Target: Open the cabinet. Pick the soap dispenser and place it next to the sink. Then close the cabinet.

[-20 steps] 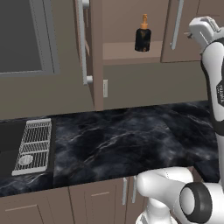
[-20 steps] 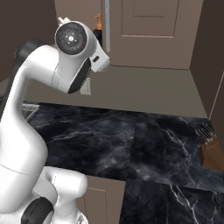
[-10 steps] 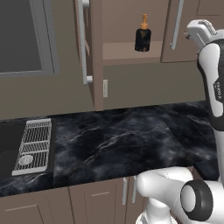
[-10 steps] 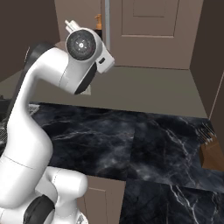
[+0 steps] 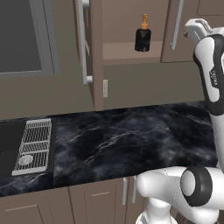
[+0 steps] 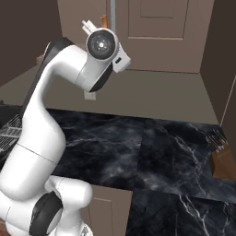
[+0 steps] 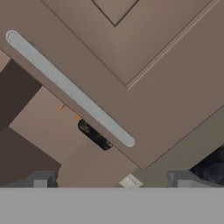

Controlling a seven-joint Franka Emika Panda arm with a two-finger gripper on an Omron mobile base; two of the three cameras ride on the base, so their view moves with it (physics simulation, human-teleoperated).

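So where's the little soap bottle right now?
The soap dispenser stands upright on the shelf inside the cabinet, seen at the top of the left base view, between the swung-out left door and the right door's silver handle.

Black marble counter point(image 5: 127, 140), taupe wall point(image 6: 152, 92), grey-framed window point(image 5: 26, 39) (dark pane)

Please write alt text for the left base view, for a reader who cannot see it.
A black soap dispenser with an orange pump stands on the shelf of the open cabinet, above a dark marble counter. The sink lies at lower left.
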